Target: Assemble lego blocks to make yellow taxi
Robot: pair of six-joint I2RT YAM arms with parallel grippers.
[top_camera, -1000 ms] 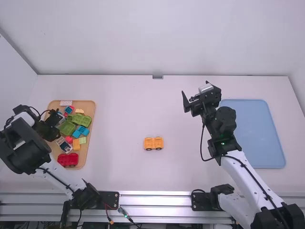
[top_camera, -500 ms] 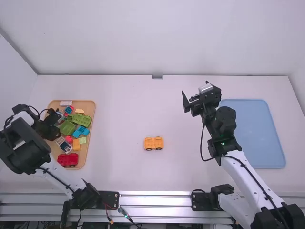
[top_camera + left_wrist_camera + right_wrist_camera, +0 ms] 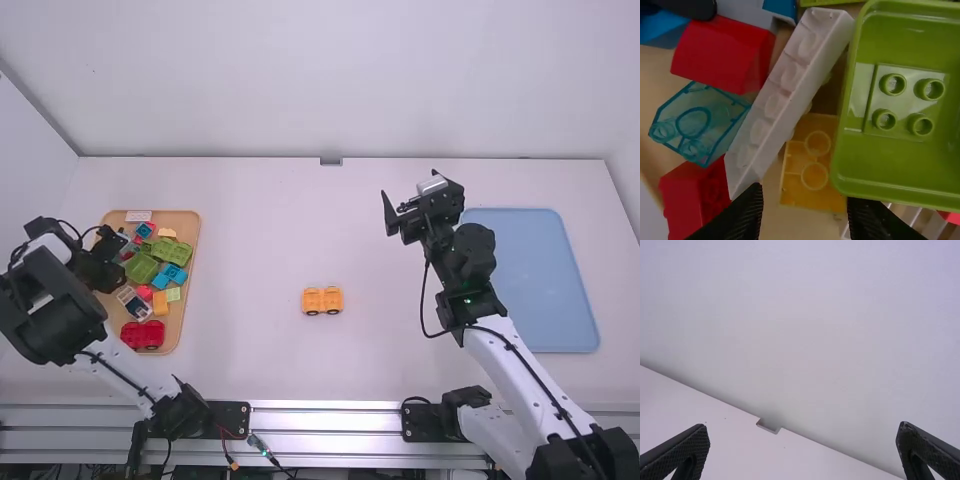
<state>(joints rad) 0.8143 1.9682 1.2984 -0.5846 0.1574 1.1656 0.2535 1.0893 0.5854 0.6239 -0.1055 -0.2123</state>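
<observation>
A small yellow-orange wheeled car piece stands alone on the middle of the table. Over the tan tray's left part is my left gripper, close above the loose blocks. In the left wrist view that gripper is open, with a yellow brick below and just beyond its fingertips. A long white brick and a green hollow piece lie across the sides of the yellow one. My right gripper stands open above the table, left of the blue tray; in its wrist view the gripper holds nothing.
The tan tray at the left holds several blocks, among them a red wheeled piece, green pieces and an orange brick. A blue tray lies at the right. A wall rises behind the table.
My left gripper has shifted very slightly over the tan tray. The right arm and the car piece have stayed still.
</observation>
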